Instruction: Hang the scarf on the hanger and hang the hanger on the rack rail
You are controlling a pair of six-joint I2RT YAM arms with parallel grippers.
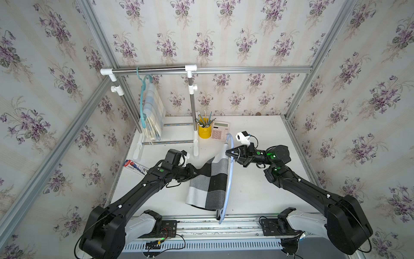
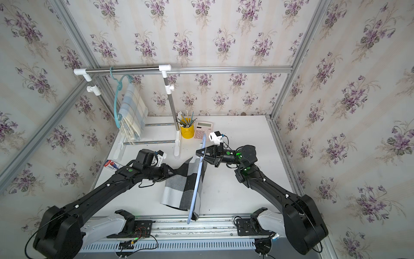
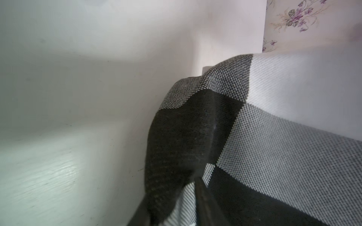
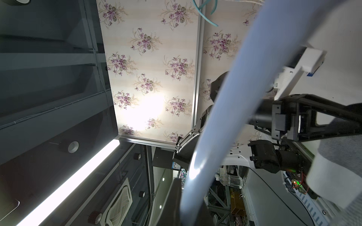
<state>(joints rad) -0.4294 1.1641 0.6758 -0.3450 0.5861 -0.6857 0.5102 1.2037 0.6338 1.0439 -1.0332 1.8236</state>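
Observation:
A black, grey and white checked scarf (image 1: 210, 181) (image 2: 181, 186) lies draped across a light blue hanger (image 1: 229, 190) (image 2: 196, 186), most of it on the left side. The hanger stands on edge above the table, from the calculator to the front rail. My right gripper (image 1: 228, 152) (image 2: 199, 153) (image 4: 188, 211) is shut on the hanger's (image 4: 225, 117) far end. My left gripper (image 1: 197, 171) (image 2: 173, 171) (image 3: 171, 189) is at the scarf's (image 3: 274, 137) upper left corner. Its fingers stand apart, with a fold of cloth still between them.
A clothes rack (image 1: 152, 70) stands at the back left, with a teal hanger carrying a pale plaid scarf (image 1: 152, 107). A yellow pencil cup (image 1: 204, 131) and a pink calculator (image 1: 220, 131) sit beside the rack's foot. A red and blue box (image 1: 135, 167) lies at the table's left edge.

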